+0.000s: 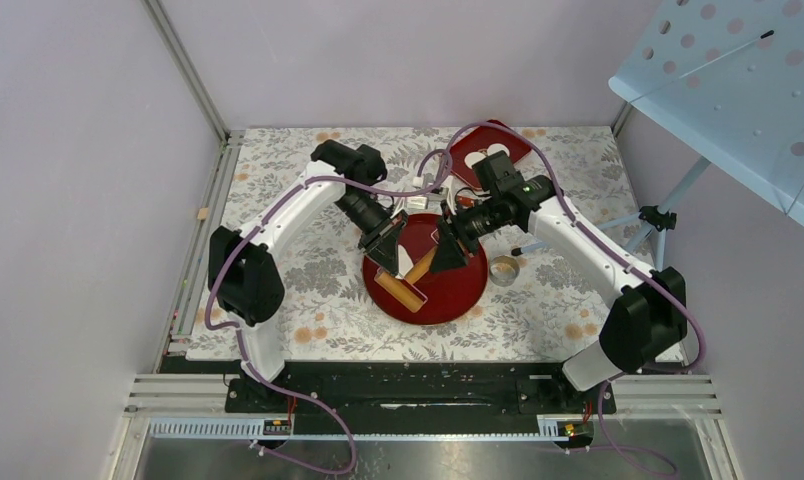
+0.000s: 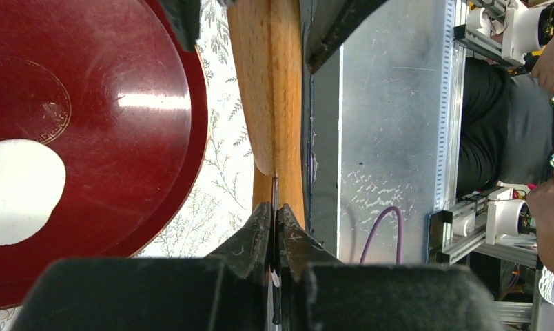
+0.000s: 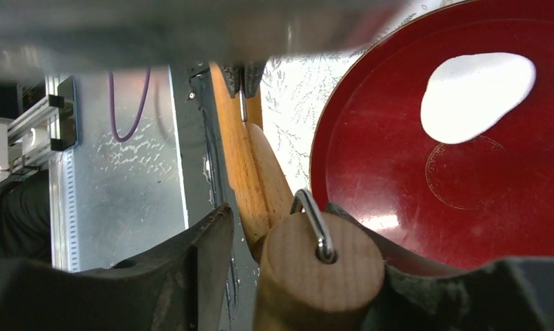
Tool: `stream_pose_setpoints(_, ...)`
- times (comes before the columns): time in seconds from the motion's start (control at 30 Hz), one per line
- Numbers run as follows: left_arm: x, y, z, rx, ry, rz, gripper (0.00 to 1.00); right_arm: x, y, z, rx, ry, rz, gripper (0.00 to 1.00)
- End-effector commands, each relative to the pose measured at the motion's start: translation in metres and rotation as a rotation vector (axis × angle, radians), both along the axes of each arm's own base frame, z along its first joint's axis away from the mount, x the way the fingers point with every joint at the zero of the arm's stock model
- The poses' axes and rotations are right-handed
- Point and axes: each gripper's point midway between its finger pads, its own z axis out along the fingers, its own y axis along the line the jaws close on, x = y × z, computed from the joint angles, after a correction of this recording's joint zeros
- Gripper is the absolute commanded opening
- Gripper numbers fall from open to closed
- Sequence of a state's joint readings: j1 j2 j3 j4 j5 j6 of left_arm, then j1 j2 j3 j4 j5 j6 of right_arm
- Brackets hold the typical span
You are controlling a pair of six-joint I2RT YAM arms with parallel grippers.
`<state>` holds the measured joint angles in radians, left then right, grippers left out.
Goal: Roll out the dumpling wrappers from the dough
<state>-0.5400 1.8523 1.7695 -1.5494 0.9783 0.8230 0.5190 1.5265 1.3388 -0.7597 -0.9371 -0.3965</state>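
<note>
Both arms reach in over the red tray [image 1: 448,305], the left one carrying the pin [image 1: 410,275]. Left gripper [image 2: 274,224] is pinched tight on one end, right gripper [image 3: 302,255] closes on the other handle. Keep it level and lower evenly onto the flattened dough [image 3: 477,96] lying farther in on the tray.

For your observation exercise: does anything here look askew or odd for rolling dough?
Yes. The rolling pin is held off the red plate by one gripper, tilted, with the left gripper pinching one handle and the right gripper at the other. The dough, a lopsided flattened patch, lies untouched beside it.
</note>
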Motion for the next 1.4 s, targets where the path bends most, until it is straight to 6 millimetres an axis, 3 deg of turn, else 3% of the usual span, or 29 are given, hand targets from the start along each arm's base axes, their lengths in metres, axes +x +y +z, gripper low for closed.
stream_pose_setpoints(0.0, -0.005, -0.014, 0.018, -0.098, -0.055, -0.014, 0.00, -0.020, 0.018, 0.016, 0.056, 0.056, 0.088, 0.53)
stream_pose_setpoints(0.27, -0.002, -0.017, 0.012, -0.106, -0.069, 0.020, 0.00, -0.024, 0.029, 0.020, 0.141, 0.121, 0.083, 0.50)
stream_pose_setpoints(0.4, 0.002, -0.018, 0.010, -0.105, -0.074, 0.032, 0.00, -0.028, 0.030, 0.017, 0.152, 0.156, 0.093, 0.16)
stream_pose_setpoints(0.57, 0.016, -0.017, 0.015, -0.126, -0.077, 0.083, 0.00, -0.028, 0.026, 0.009, 0.121, 0.134, 0.094, 0.00)
stream_pose_setpoints(0.6, 0.020, -0.016, 0.016, -0.128, -0.078, 0.096, 0.07, -0.027, 0.026, 0.009, 0.118, 0.129, 0.091, 0.00)
stream_pose_setpoints(0.63, 0.024, -0.014, 0.018, -0.133, -0.078, 0.110, 0.22, -0.025, 0.026, 0.010, 0.114, 0.119, 0.083, 0.00)
stream_pose_setpoints(0.7, 0.031, -0.008, 0.024, -0.146, -0.084, 0.144, 0.62, -0.013, 0.028, 0.009, 0.088, 0.085, 0.032, 0.00)
stream_pose_setpoints(0.77, 0.040, 0.005, 0.037, -0.175, -0.113, 0.190, 0.95, 0.005, 0.027, 0.009, 0.046, 0.019, -0.042, 0.00)
stream_pose_setpoints(0.87, 0.058, 0.032, 0.059, -0.240, -0.169, 0.294, 0.99, 0.032, 0.019, 0.008, -0.031, -0.106, -0.142, 0.00)
stream_pose_setpoints(0.97, 0.086, 0.061, 0.065, -0.258, -0.175, 0.465, 0.99, 0.041, 0.011, 0.012, -0.055, -0.225, -0.152, 0.00)
stream_pose_setpoints(1.03, 0.123, 0.077, 0.048, -0.190, -0.191, 0.661, 0.99, 0.048, 0.008, 0.014, -0.088, -0.325, -0.152, 0.00)
stream_pose_setpoints(1.1, 0.165, 0.097, 0.009, -0.044, -0.251, 0.883, 0.99, 0.053, 0.007, 0.013, -0.144, -0.465, -0.123, 0.00)
stream_pose_setpoints(1.23, 0.194, 0.110, -0.066, 0.145, -0.116, 1.027, 0.98, 0.063, 0.017, 0.010, -0.256, -0.768, -0.017, 0.00)
stream_pose_setpoints(1.37, 0.203, 0.107, -0.116, 0.228, -0.010, 1.070, 0.95, 0.072, 0.031, 0.000, -0.386, -0.952, 0.098, 0.00)
